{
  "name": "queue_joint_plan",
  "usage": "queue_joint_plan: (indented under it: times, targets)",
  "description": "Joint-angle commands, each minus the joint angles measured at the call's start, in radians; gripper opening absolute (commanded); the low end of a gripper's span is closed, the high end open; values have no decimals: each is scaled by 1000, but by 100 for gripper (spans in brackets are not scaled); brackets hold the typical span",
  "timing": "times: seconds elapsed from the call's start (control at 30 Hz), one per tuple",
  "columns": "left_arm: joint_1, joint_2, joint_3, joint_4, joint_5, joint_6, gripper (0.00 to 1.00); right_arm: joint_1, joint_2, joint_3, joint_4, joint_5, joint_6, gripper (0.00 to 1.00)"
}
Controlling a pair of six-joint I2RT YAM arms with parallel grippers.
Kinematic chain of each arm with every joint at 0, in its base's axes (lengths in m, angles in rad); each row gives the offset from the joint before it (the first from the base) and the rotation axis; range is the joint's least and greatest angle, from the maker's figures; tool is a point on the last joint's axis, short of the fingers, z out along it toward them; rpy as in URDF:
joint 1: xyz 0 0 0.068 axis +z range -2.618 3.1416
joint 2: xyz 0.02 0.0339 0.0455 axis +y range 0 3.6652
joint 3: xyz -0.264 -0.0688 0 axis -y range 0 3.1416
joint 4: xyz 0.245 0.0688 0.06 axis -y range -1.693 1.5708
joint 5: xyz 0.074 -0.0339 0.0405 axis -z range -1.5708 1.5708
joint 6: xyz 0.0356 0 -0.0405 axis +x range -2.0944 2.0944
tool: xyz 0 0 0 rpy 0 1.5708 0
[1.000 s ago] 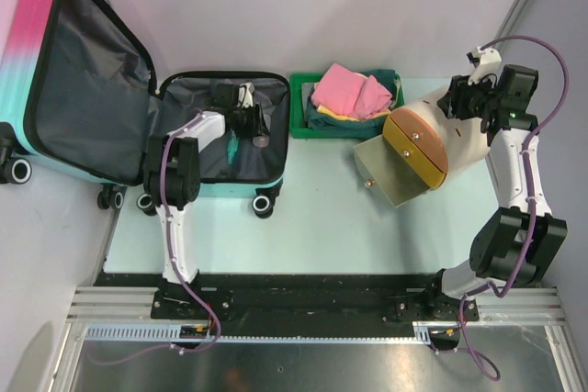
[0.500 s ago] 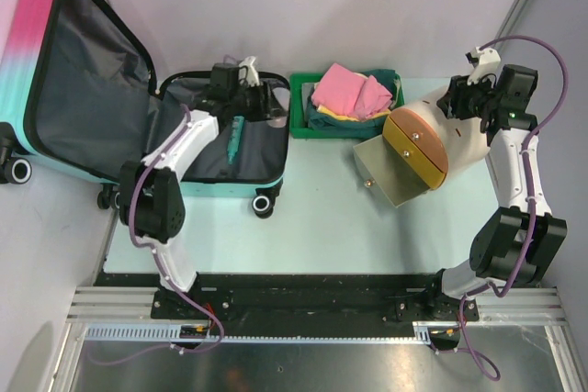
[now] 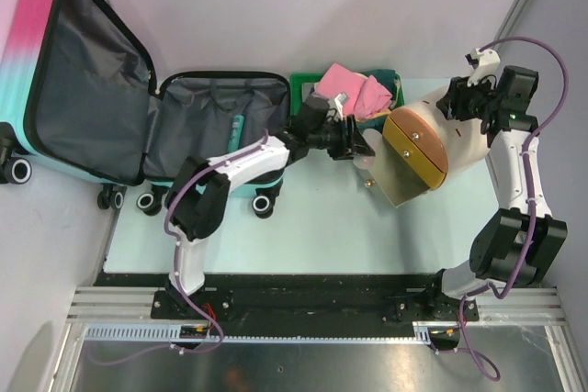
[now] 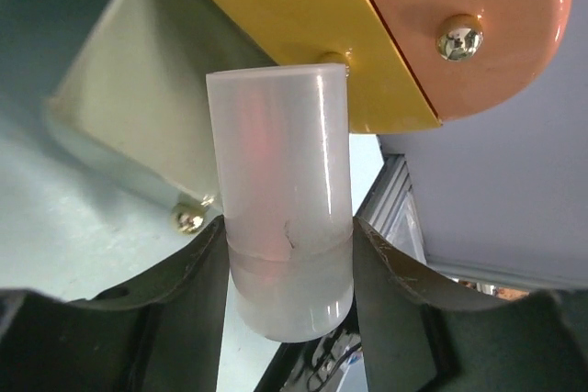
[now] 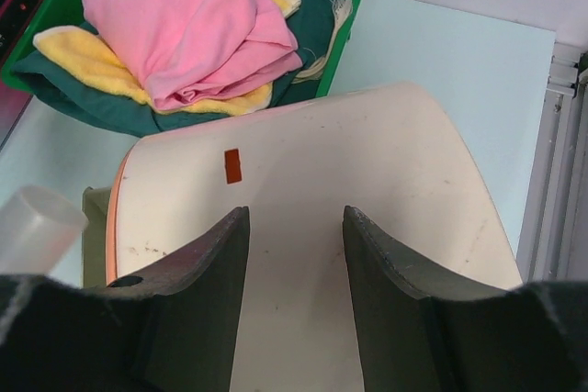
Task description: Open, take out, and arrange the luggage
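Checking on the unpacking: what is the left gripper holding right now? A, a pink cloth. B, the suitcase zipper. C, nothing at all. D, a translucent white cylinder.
D: the left wrist view shows the translucent white cylinder clamped upright in the left gripper.

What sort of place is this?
Probably a robotics lab bench: left arm and right arm bolted to a table, with staged props, an open suitcase and a green tray of cloths.
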Motion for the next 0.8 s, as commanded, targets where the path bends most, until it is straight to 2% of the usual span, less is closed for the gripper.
queue_joint_plan:
  times: [0.0, 0.1, 0.2, 0.23, 0.3, 0.33, 0.47, 0.5, 0.53, 0.6, 0.7, 0.77]
  targets:
    - [-51, 41, 55, 168, -40, -123, 15, -5, 37, -57, -230, -3, 3, 50]
    - [-84, 81, 85, 174, -68, -121, 22, -10, 40, -59, -235, -10, -6, 50]
    - [-97, 104, 105, 174, -74, -134, 38, -13, 42, -59, -235, -15, -13, 50]
    - [-97, 107, 104, 174, -80, -134, 48, -13, 43, -60, -235, -16, -13, 50]
    - [-95, 105, 102, 173, -79, -120, 57, -13, 45, -60, -233, -21, -13, 50]
    - [-95, 101, 101, 170, -71, -105, 65, -13, 45, -60, -232, -21, -13, 50]
    - [-94, 79, 98, 155, -45, -45, 78, -14, 45, -62, -227, -23, -9, 50]
    - [-94, 72, 92, 153, -43, -27, 90, -16, 45, -62, -225, -23, -9, 50]
    - [-91, 64, 87, 148, -45, 12, 96, -16, 45, -62, -224, -21, -7, 50]
    - [-80, 24, 60, 147, -53, 46, 96, -22, 39, -62, -224, -23, -6, 50]
    - [-46, -14, 23, 142, -57, 159, 91, -33, 28, -62, -224, -24, -1, 50]
    - [-17, -29, 3, 135, -45, 277, 79, -40, 17, -62, -225, -27, 5, 50]
